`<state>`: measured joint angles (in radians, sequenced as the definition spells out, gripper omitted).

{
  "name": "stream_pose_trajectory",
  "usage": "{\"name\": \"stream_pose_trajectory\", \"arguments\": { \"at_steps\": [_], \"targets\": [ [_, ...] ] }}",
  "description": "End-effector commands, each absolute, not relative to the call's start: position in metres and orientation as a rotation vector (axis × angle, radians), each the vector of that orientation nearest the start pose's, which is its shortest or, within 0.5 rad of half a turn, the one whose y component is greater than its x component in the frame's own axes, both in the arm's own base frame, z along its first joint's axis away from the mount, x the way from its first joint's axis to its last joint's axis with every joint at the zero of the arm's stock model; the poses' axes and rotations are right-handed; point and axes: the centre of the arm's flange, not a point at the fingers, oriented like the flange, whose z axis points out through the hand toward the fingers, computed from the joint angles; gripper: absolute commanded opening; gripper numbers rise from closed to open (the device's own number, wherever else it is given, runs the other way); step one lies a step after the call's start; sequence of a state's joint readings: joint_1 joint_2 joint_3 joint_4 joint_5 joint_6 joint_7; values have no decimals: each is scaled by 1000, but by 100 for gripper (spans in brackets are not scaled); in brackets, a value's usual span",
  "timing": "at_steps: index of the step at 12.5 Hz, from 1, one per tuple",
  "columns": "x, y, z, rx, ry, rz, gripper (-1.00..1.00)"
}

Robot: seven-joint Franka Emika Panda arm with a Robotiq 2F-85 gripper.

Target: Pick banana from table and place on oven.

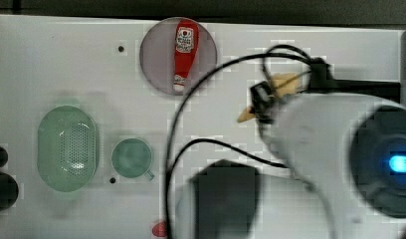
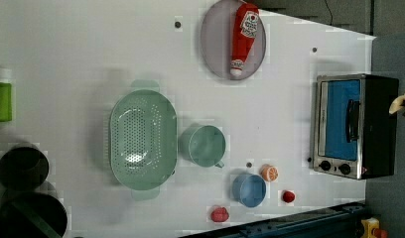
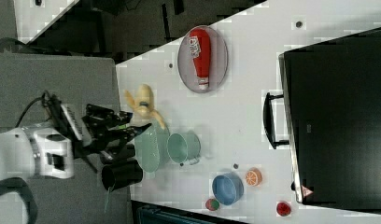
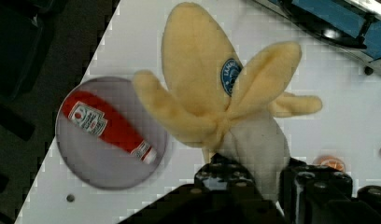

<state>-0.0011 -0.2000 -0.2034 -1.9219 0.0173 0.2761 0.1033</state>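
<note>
I have the jaws pinching the banana (image 4: 226, 107) by its pale end, flaps splayed outward, held up clear of the counter (image 2: 91, 49). Below it sits a grey plate (image 4: 109, 140) carrying a ketchup bottle (image 4: 107, 126). The oven (image 2: 354, 126) stands apart, its top bare.

Banana (image 2: 402, 103) cut by frame edge

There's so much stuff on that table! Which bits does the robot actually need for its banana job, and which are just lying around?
Part of the job:
banana, held in the gripper
oven
table

Just lying about:
ketchup bottle on a plate
green colander
green cup
blue bowl
orange slice
strawberry
</note>
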Motion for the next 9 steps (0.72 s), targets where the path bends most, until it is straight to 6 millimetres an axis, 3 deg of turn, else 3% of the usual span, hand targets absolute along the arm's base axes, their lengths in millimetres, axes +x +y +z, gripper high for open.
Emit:
{"name": "stream_pose_trajectory", "arguments": {
  "at_steps": [1,5,9],
  "targets": [
    [490,-205,540,-2681,1562,-18,-57],
    [486,-299,494,-2811,1444,-107,-57],
    [484,-359,457,-2993,1269,-109,-57]
  ]
}}
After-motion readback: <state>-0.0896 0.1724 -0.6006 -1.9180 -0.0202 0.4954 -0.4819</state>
